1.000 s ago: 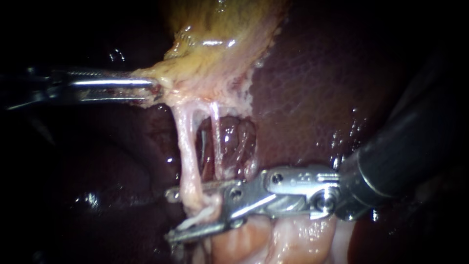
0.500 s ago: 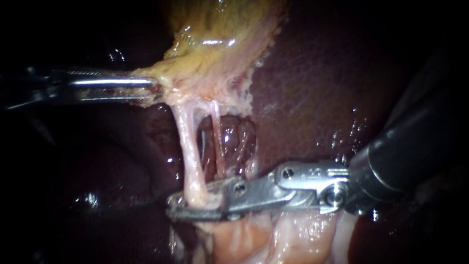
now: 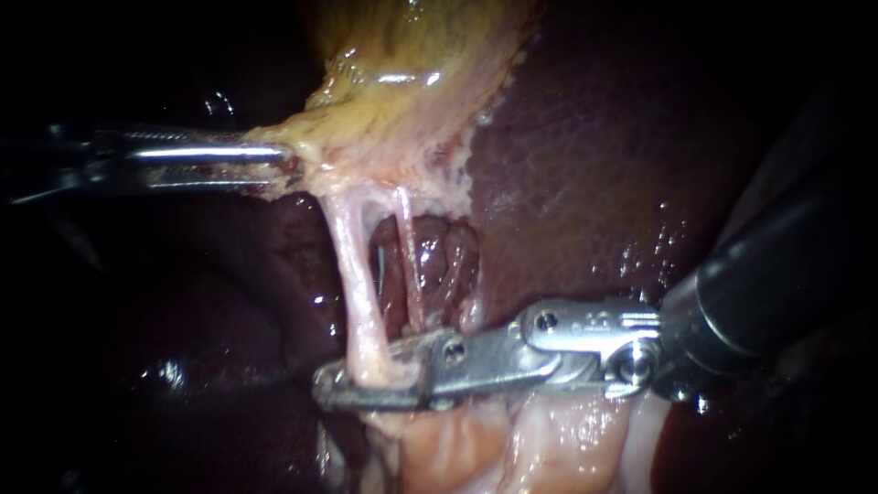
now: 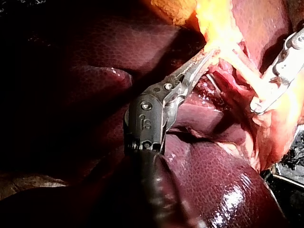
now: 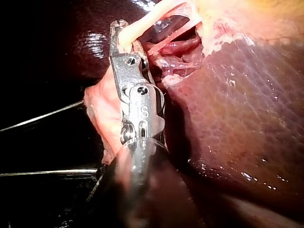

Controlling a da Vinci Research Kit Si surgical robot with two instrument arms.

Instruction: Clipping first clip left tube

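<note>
Now, endoscope: lower centre, the hand of the steel right instrument [image 3: 370, 384] is clamped, both jaws pinching the pale pink left tube [image 3: 352, 274]; upper left, the slim left instrument [image 3: 279, 166] grips the yellowish gallbladder [image 3: 402, 91]. Left wrist: likewise. Right wrist: tube [image 5: 142, 23] between its jaws.

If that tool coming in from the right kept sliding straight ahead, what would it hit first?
The left tube: the right instrument is clamped on it. Past its tip, probably dark liver, though depth is unclear.
</note>
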